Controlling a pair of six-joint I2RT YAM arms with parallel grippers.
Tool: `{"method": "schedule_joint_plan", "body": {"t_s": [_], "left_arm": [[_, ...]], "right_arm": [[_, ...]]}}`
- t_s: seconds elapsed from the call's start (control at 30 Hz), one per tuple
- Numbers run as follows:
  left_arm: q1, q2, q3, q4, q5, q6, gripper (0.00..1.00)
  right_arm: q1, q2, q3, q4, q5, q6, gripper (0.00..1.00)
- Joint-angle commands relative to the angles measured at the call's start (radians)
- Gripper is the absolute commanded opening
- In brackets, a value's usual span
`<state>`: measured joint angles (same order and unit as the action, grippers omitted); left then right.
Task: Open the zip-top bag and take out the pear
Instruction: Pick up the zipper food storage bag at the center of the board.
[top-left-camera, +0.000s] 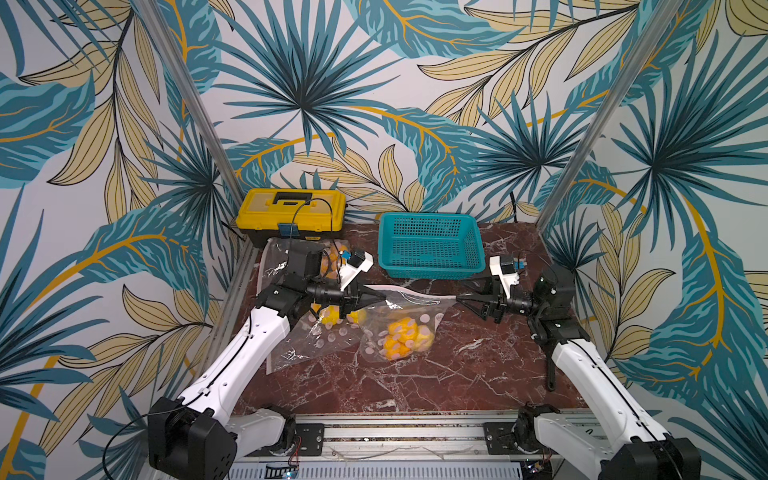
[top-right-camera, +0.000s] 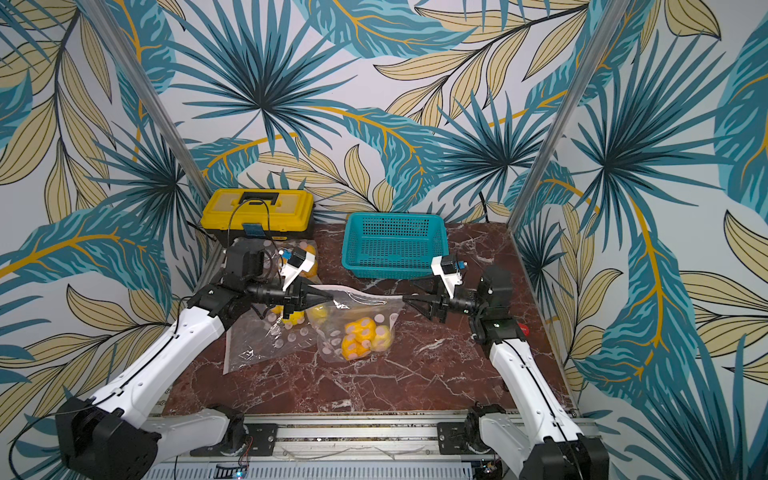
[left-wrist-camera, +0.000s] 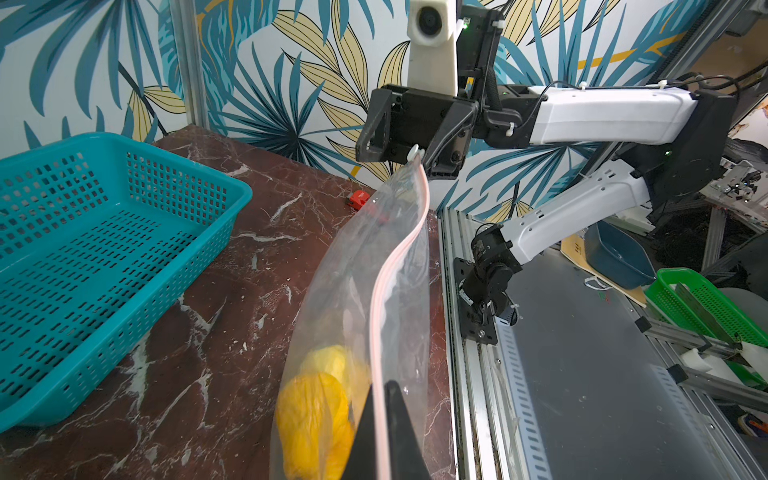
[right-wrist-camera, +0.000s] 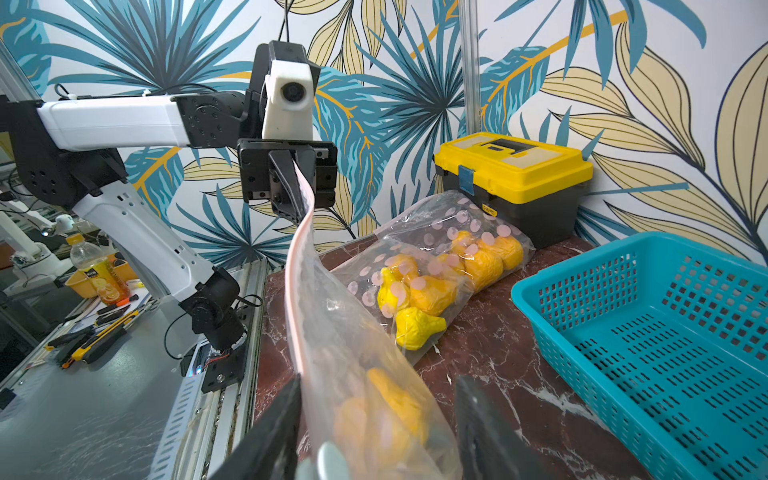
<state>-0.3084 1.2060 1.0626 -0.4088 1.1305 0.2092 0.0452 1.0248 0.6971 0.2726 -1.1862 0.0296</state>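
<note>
Clamping zip-top bag (top-left-camera: 415, 311) seal, left jaws tight; right jaws apart, astride it.

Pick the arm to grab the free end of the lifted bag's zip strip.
Right: the right end effector, open, straddles that end of the zip-top bag; the left end effector is shut on the opposite end, holding it up.

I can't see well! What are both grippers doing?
Left gripper: shut on the zip-top bag edge.
Right gripper: open, jaws either side of the bag.

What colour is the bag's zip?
The zip is pale pink, clearest in the left wrist view.
</note>
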Motion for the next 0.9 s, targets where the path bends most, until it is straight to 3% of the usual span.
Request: {"method": "schedule_joint_plan", "body": {"t_s": [0.0, 0.1, 0.43, 0.63, 0.7, 0.87], "left_arm": [[0.013, -0.01, -0.01, 0.004, 0.017, -0.004, 0.0], [0.016, -0.008, -0.009, 0.004, 0.014, -0.004, 0.0], [0.018, 0.0, -0.001, 0.004, 0.012, -0.023, 0.0], [0.017, -0.043, 0.025, 0.004, -0.089, -0.058, 0.21], [0.018, -0.065, 0.043, 0.004, -0.13, -0.07, 0.37], [0.017, -0.1, 0.108, 0.006, -0.189, -0.085, 0.64]], "right_arm": [[0.0, 0.013, -0.055, 0.206, -0.02, 0.116, 0.58], [0.001, 0.022, -0.075, 0.272, -0.016, 0.155, 0.55], [0.005, -0.005, -0.008, 0.19, 0.043, 0.149, 0.18], [0.018, -0.019, 0.093, 0.035, 0.082, 0.126, 0.03], [0.022, -0.023, 0.126, -0.037, 0.099, 0.105, 0.0], [0.044, -0.016, 0.214, -0.201, 0.119, 0.049, 0.0]]}}
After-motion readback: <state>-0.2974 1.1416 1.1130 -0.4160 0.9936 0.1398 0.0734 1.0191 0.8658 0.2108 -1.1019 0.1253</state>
